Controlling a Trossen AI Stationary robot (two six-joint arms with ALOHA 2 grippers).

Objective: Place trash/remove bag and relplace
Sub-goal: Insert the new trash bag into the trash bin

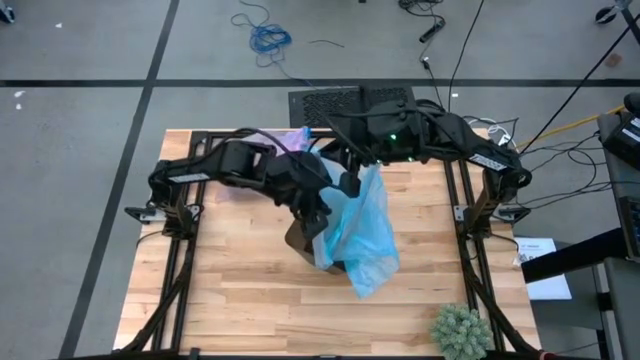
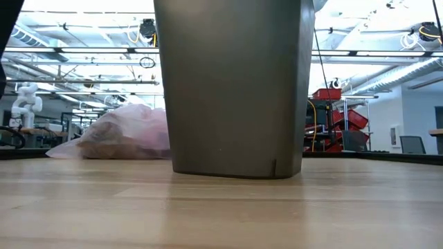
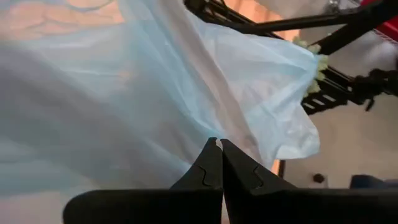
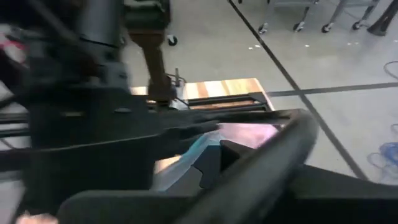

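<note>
A light blue plastic bag point(image 1: 365, 235) hangs between my two grippers above the grey-brown bin point(image 2: 235, 90), which stands upright on its base mid-table. My left gripper point(image 1: 322, 215) and my right gripper point(image 1: 350, 183) are both shut on this bag, close together over the bin. The lavender-pink bag point(image 2: 124, 135) lies on the tabletop toward the far left, behind the bin, with brown trash wads showing through its film. The bin's mouth is hidden under the blue bag and the arms. My left gripper pinches the blue bag's thin film point(image 3: 217, 134) between its two fingertips, slanting down from the table's left. One layer or several, I cannot tell. The film spreads away slack beyond the tips. My right gripper holds the blue bag's upper part point(image 1: 362, 180) from the far right, slanting down. The wrist view is blurred, so the hold itself does not show. The bag hangs below the fingers, draped over the bin, its lower end point(image 1: 372, 285) toward the table's near side.
A green spiky plant point(image 1: 460, 330) stands at the table's near right corner. Black frame rails point(image 1: 180, 250) run along the left and right sides. Bare wood point(image 1: 230, 300) lies near the front edge, left of the bin.
</note>
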